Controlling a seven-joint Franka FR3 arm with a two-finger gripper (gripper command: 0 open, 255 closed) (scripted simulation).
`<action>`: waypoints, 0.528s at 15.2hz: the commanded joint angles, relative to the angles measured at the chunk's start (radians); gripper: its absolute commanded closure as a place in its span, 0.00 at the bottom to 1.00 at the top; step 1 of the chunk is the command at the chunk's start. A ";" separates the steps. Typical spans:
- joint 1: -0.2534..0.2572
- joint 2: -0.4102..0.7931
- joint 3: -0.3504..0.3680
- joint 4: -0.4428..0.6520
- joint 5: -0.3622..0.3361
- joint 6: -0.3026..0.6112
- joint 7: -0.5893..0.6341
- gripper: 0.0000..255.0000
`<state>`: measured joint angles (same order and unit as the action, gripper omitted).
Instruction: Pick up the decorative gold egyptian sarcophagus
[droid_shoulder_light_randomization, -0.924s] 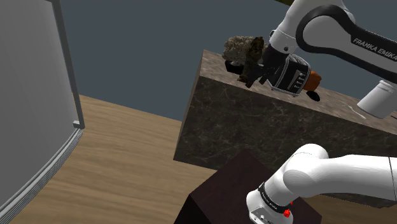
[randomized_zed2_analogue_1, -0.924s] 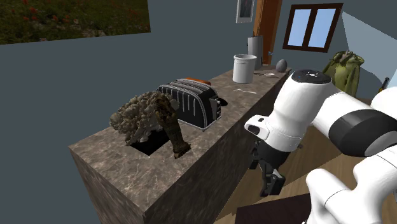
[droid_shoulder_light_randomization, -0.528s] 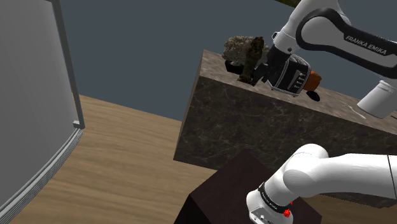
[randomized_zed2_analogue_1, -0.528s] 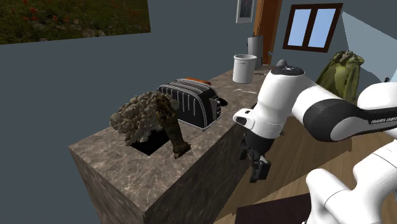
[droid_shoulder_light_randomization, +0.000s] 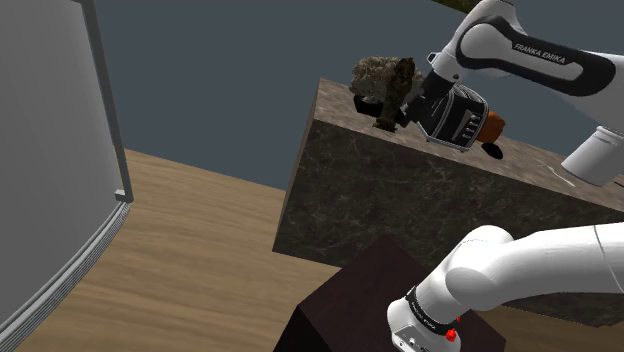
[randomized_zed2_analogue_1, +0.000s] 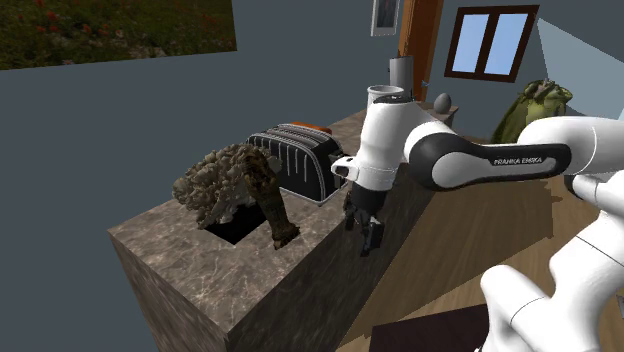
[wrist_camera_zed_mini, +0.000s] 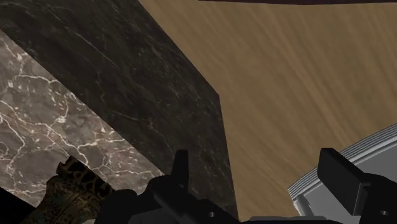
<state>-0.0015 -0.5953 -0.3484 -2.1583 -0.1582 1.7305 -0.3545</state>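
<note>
Pincer (randomized_zed2_analogue_1: 365, 234) nearer sarcophagus (randomized_zed2_analogue_1: 235, 188), wide open, empty

Shoulder cam sits beside and behind the stand (droid_shoulder_light_randomization: 345, 310), aimed left across the wood floor (droid_shoulder_light_randomization: 190, 250) at the near end of the marble counter (droid_shoulder_light_randomization: 420, 200). The second cam is parked close off that same end, looking along it toward the far window (randomized_zed2_analogue_1: 490, 42). The wrist cam peers past the gripper (wrist_camera_zed_mini: 257, 168) over the counter edge, pretty near I think. All three catch the brown lumpy figure (droid_shoulder_light_randomization: 380, 75).
</note>
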 joint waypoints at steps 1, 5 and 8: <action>0.010 0.048 -0.060 0.032 0.007 0.018 -0.083 0.00; 0.041 0.183 -0.184 0.140 0.054 0.036 -0.251 0.00; 0.067 0.308 -0.282 0.240 0.121 0.037 -0.390 0.00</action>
<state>0.0552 -0.3366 -0.5936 -1.9641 -0.0636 1.7726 -0.6894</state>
